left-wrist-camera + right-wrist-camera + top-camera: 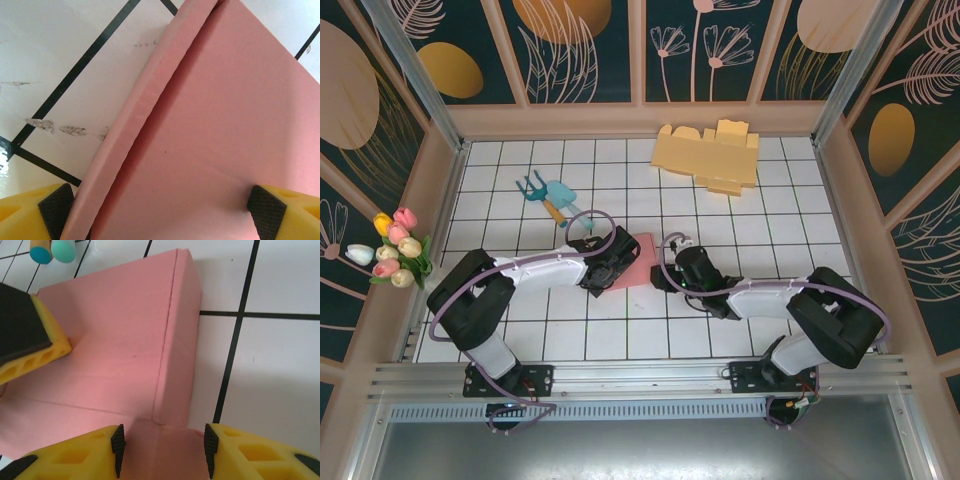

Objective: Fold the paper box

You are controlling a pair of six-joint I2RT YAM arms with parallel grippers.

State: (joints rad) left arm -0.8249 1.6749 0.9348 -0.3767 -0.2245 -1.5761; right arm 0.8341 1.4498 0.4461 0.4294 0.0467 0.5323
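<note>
The paper box (632,262) is plain pink. The table (770,230) is white tile with a black grid. The far cardboard blank (708,155) is pale yellow. The left gripper (160,207) and right gripper (162,452) are yellow with black pads.

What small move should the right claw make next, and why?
Probably close the right claw on the near flap of the pink paper box and tilt it up: the flap lies between its jaws, beside a side wall that looks folded.
</note>
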